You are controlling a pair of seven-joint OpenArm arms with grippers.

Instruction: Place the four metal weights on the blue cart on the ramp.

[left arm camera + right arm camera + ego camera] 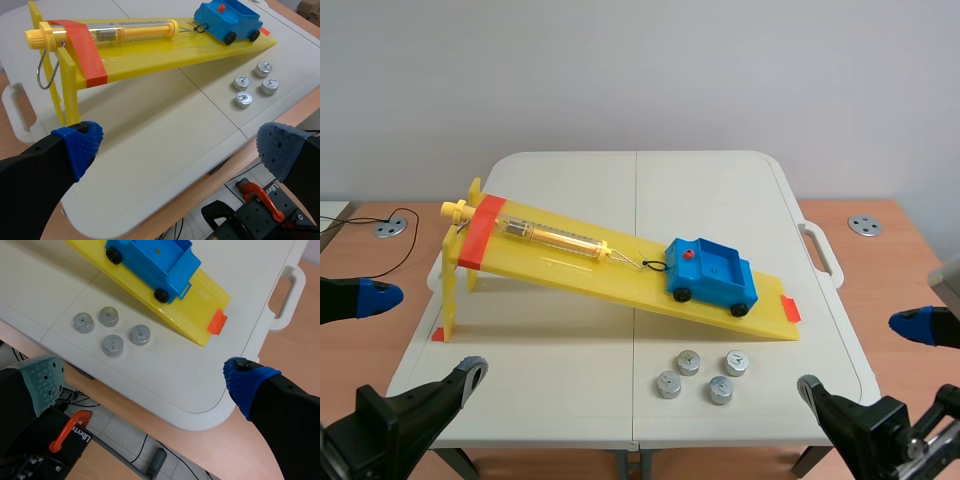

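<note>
blue cart (pixel 712 270) held on yellow ramp (pixel 570 262) by spring-scale hook (pixel 653 265); four metal weights (pixel 689 362) wait on table (pixel 560 370); left gripper (pixel 180 150), right gripper (pixel 145 380) spread, empty.

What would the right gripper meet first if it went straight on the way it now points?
The right gripper would probably meet the white table near its front edge, short of the four metal weights; depth is unclear.

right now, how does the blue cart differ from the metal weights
The blue cart is boxy, blue, on black wheels; the metal weights are silver discs. The cart sits on the yellow ramp, hooked to the spring scale; the weights lie loose on the white table. Shared: neither is held.
</note>
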